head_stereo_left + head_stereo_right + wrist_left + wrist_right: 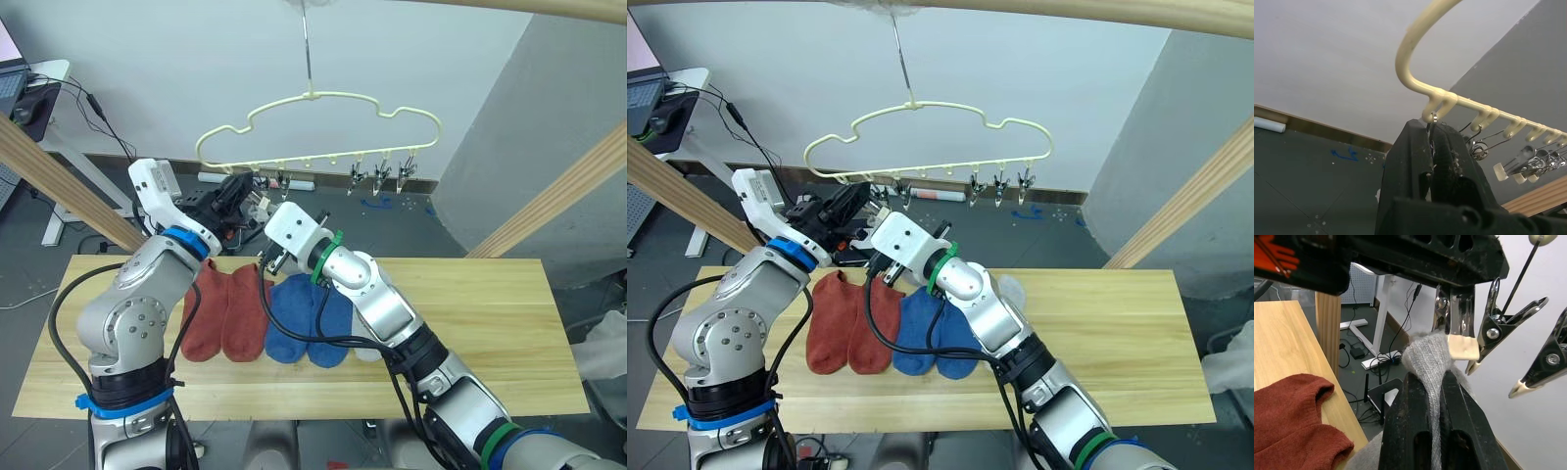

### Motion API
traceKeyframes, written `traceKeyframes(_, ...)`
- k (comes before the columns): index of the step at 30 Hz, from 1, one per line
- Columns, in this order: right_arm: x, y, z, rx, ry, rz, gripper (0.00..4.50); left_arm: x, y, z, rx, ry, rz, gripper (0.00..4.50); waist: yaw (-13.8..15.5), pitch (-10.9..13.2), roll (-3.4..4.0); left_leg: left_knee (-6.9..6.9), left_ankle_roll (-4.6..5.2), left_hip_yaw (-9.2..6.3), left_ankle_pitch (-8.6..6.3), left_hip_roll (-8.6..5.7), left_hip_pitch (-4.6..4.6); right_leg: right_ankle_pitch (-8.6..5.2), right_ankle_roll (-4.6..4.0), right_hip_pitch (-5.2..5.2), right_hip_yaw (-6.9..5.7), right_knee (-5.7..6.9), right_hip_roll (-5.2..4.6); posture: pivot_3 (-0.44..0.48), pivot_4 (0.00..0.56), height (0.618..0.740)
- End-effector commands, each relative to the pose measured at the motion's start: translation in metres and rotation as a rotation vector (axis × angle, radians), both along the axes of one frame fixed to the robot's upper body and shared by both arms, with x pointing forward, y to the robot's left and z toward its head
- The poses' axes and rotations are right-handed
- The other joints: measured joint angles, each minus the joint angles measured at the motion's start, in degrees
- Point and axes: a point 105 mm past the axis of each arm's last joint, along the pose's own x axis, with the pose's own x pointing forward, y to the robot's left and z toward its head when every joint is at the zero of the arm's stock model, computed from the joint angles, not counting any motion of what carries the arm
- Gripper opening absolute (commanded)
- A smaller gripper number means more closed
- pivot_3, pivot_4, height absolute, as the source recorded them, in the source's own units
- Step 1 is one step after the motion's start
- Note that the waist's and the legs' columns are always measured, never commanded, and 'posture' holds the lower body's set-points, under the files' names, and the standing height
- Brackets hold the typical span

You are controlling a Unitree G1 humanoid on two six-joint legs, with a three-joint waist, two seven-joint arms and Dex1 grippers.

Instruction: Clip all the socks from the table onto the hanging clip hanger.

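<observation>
From the left eye view, the pale yellow clip hanger (318, 127) hangs by its slim hook above the far edge of the tabletop (490, 313), between two slanting wooden poles (549, 201); a white desk (49, 147) with cables stands back at the left. Two rust-red socks (223, 311) and two blue socks (306, 318) lie side by side on the planks, partly hidden by the right arm, and a scrap of light grey sock (366, 351) peeps from under that arm. Both end effectors meet under the hanger's left end, the left end effector (235, 191) just above the right end effector (266, 257). In the left wrist view, the left fingers (1410, 156) are pressed together on the leftmost metal clip (1433, 117), with the remaining clips (1528, 159) strung along the wire beyond. In the right wrist view, the right fingers (1415, 426) pinch a grey sock (1427, 362) whose upper edge touches the clip's pale pad (1463, 346), a red sock (1293, 416) lying on the wood below.
</observation>
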Motion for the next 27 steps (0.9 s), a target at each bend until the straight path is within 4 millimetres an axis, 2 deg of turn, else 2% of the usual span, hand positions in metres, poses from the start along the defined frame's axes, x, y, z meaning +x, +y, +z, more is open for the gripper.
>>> traceKeyframes(1,-0.008,0.009,0.022,0.053,-0.070,0.035,0.00,-0.006,0.004,0.006,-0.011,-0.024,0.008,0.94,0.00,0.00,0.00,0.00,0.00,0.00,0.00,0.01,0.00,0.00,0.00,0.00,0.00,0.00,0.00,0.017,0.317,0.735)
traceKeyframes(6,-0.007,0.008,0.021,0.063,-0.051,0.033,0.00,-0.011,0.001,0.006,-0.004,-0.025,-0.028,2.57,0.00,0.00,0.00,0.00,0.01,-0.01,0.00,0.00,0.00,0.00,0.00,0.00,-0.01,0.00,0.00,0.019,0.322,0.735)
traceKeyframes(9,-0.010,0.010,0.017,0.074,-0.017,0.058,0.00,-0.015,0.003,0.005,0.042,-0.035,-0.032,2.57,-0.01,0.00,0.00,-0.01,0.01,-0.01,-0.01,0.00,0.00,0.00,0.00,0.00,-0.01,0.00,0.00,0.018,0.322,0.735)
traceKeyframes(12,-0.012,0.011,0.012,0.075,0.016,0.078,0.82,-0.017,0.010,0.003,0.087,-0.040,-0.005,2.61,-0.04,0.00,0.00,-0.03,0.01,-0.01,-0.01,0.01,0.01,0.00,0.00,-0.01,0.00,0.00,0.00,0.018,0.322,0.735)
traceKeyframes(16,-0.017,0.011,0.003,0.011,0.020,0.100,2.18,-0.021,0.012,0.003,0.195,-0.089,0.026,2.61,-0.01,0.00,0.00,-0.02,0.03,-0.02,-0.02,0.01,0.01,0.00,0.00,-0.02,0.00,0.01,0.00,0.027,0.325,0.735)
traceKeyframes(21,-0.026,-0.005,0.002,0.004,0.028,0.136,2.18,-0.023,0.018,-0.001,0.306,-0.181,0.129,2.61,0.21,0.00,0.01,-0.04,0.01,-0.02,-0.01,0.01,-0.01,0.00,0.00,-0.02,0.01,-0.03,-0.01,0.024,0.329,0.735)
traceKeyframes(27,-0.038,-0.038,0.006,-0.007,0.051,0.177,2.18,-0.027,0.004,-0.013,0.410,-0.270,0.133,2.61,0.21,0.01,0.02,-0.03,0.11,0.00,-0.06,0.01,-0.02,0.00,0.01,-0.02,0.05,-0.03,-0.03,0.016,0.336,0.735)
